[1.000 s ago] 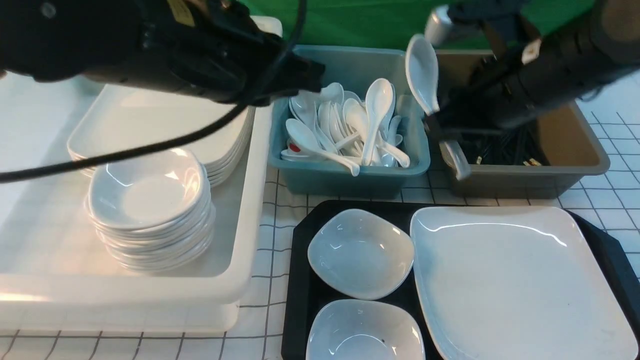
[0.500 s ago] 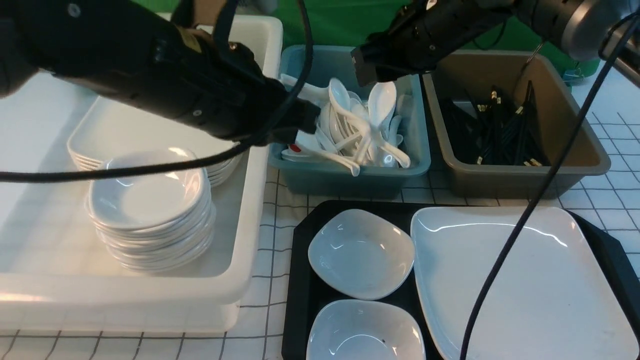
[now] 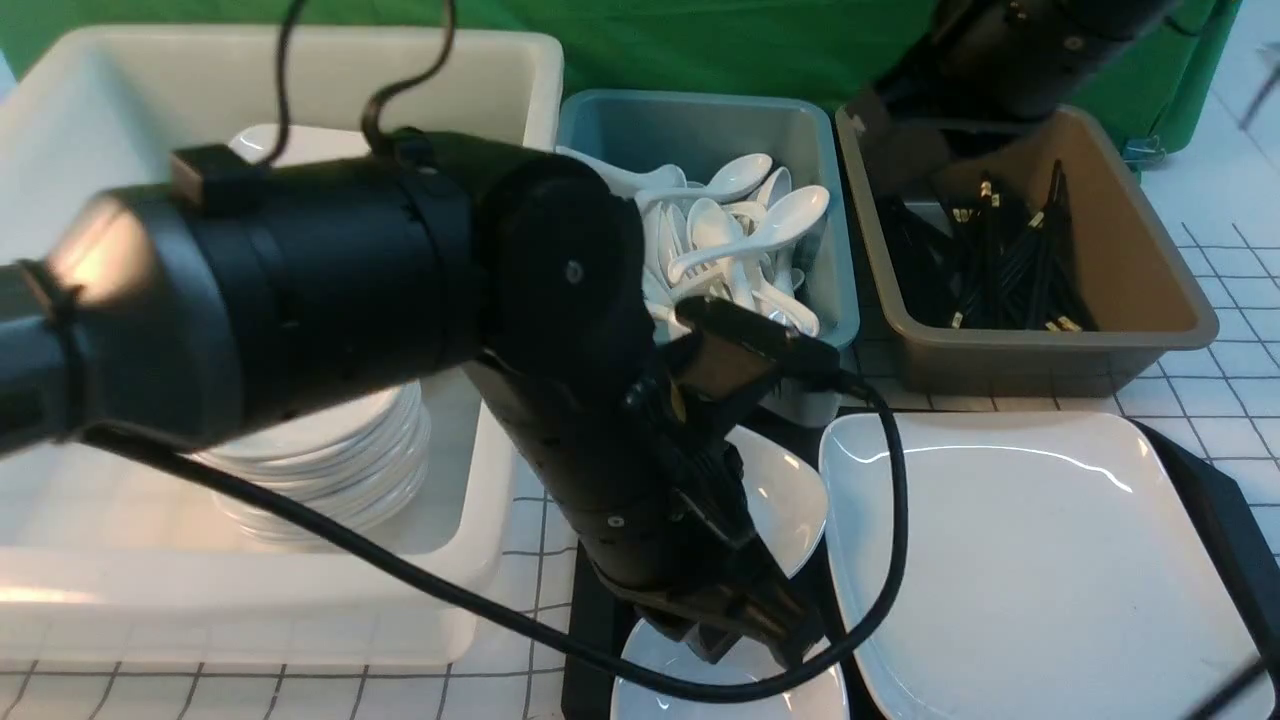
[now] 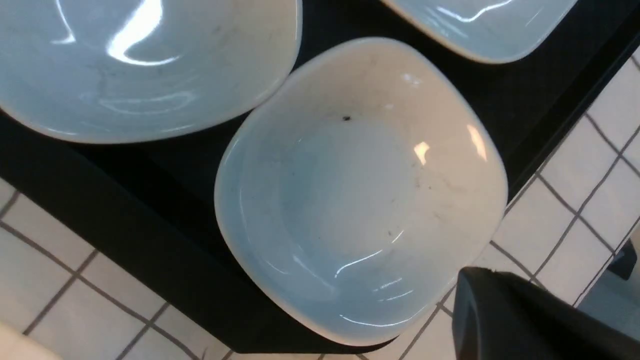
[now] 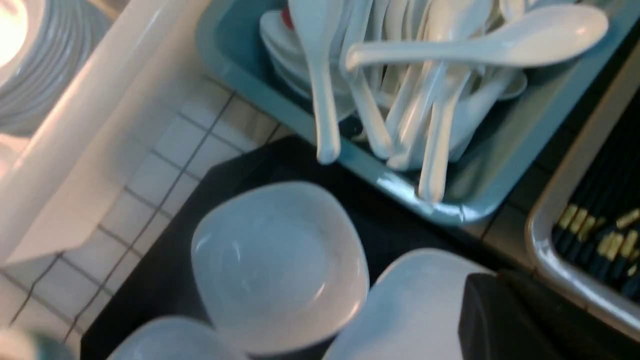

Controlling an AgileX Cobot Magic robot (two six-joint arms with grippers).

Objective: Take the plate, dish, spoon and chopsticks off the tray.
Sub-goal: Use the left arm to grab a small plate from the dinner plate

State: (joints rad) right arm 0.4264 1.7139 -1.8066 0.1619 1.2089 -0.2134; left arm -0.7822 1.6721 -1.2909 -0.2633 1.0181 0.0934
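Observation:
The black tray (image 3: 1210,490) holds the large white plate (image 3: 1030,570) on its right and two small white dishes on its left. My left gripper (image 3: 745,640) is open and empty, low over the near dish (image 3: 830,695). In the left wrist view that dish (image 4: 360,190) fills the middle, with one finger (image 4: 520,320) beside its rim. The far dish (image 3: 790,510) is partly hidden by my left arm. My right arm (image 3: 1000,50) is high over the brown bin, and its one visible finger (image 5: 525,325) holds nothing. No spoon or chopsticks show on the tray.
A teal bin (image 3: 700,120) behind the tray holds several white spoons (image 3: 730,240). A brown bin (image 3: 1150,290) to its right holds black chopsticks (image 3: 1000,270). A big white bin (image 3: 500,80) on the left holds stacked dishes (image 3: 330,460) and plates.
My right gripper carried a spoon over the teal bin, let it go there and pulled back up to the right. My left arm swung from the white bin down over the tray's near dish.

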